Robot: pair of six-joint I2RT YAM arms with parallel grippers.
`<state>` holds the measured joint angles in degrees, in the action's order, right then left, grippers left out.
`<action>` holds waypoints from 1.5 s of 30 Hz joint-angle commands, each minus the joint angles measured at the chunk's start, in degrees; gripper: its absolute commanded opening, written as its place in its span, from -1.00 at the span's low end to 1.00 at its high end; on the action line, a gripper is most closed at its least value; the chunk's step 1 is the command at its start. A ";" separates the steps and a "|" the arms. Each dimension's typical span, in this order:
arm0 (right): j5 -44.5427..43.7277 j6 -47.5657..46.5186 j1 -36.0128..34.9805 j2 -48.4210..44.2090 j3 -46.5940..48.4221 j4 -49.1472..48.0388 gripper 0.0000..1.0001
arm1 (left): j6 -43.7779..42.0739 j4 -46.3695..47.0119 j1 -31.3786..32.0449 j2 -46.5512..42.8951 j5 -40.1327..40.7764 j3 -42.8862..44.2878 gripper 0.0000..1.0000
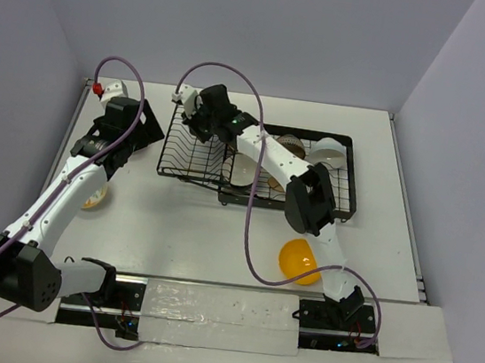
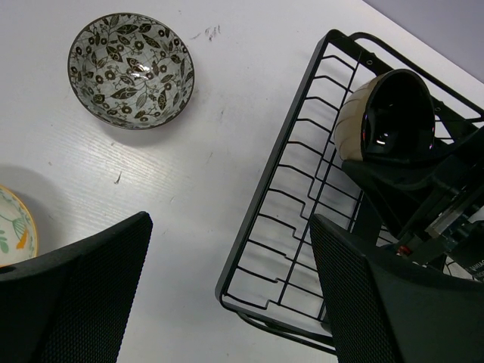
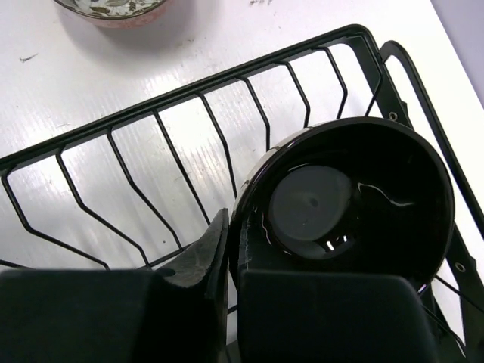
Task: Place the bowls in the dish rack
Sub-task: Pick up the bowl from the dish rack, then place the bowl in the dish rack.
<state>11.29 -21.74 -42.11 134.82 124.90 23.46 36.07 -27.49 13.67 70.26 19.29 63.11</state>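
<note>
Top external view: the dish rack [image 1: 183,158] sits in the middle of the white table [image 1: 182,236], and the right arm reaches across it.
Right gripper [image 3: 231,227]: its jaws are pinched shut on the rim of the black bowl [image 3: 355,204].
Black bowl: it is tipped on its side over the flat slotted end of the rack. I cannot tell if it rests on the wires yet.
Left gripper [image 2: 227,227]: its jaws are wide open and hold nothing. It hangs over the table, just beside the slotted end of the rack.
In the rack: a white bowl [image 1: 327,151], a tan bowl, a brown bowl and a cream bowl [image 1: 244,173] lie in the deeper basket part.
On the table: a grey flowery bowl [image 2: 130,69], an orange-yellow bowl [image 1: 299,261] and a cream painted bowl [image 2: 11,231].
Done so far: four bowls look loaded, and the black one is nearly in.
Left to do: I think the black bowl must be let go, then the three bowls on the table go in.
</note>
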 commanded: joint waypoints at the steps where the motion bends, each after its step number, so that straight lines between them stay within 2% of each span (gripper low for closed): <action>1: 1.28 3.27 1.06 -1.93 -1.76 -2.19 -1.00 | -0.04 0.68 -0.31 -1.26 -0.83 2.10 0.80; 5: 3.39 6.35 1.06 -4.65 -5.01 -4.65 -1.00 | -0.04 0.85 -0.31 -1.70 -1.18 1.84 0.80; 8: 4.09 10.21 1.15 -8.34 -10.71 -10.52 -1.00 | 0.05 0.94 -0.31 -1.70 -1.27 1.66 0.80; 14: 7.86 24.16 2.55 -15.46 -22.58 -27.39 -1.00 | 0.31 1.29 -0.14 -1.71 -1.89 1.49 0.79; 17: 10.06 31.11 3.52 -16.96 -28.47 -39.06 -1.00 | 0.31 1.29 0.04 -1.79 -2.06 1.49 0.79; 29: 12.44 48.19 7.12 -16.96 -36.21 -62.73 -1.00 | -0.04 1.21 0.65 -1.88 -1.45 1.40 0.78; 34: 12.09 50.12 8.53 -18.28 -38.94 -65.91 -0.91 | -0.04 1.21 0.83 -1.62 -1.19 1.22 0.78; 37: 11.65 50.30 9.15 -19.24 -40.79 -66.97 -0.74 | -0.04 1.12 0.83 -1.44 -1.01 1.05 0.79; 39: 11.56 50.56 9.41 -19.51 -42.10 -67.67 -0.71 | -0.04 1.38 0.83 -1.35 -1.36 0.96 0.79; 41: 11.56 50.65 9.85 -20.04 -43.33 -68.20 -0.54 | 0.05 1.21 0.92 -1.27 -1.36 0.96 0.79; 45: 11.21 50.21 10.55 -20.74 -45.09 -68.55 -0.50 | -0.04 1.12 0.83 -1.44 -0.92 0.79 0.79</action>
<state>23.86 28.91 -33.21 119.83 80.20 -38.44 36.07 -27.44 14.33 69.97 17.91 63.11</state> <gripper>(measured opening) 0.247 0.894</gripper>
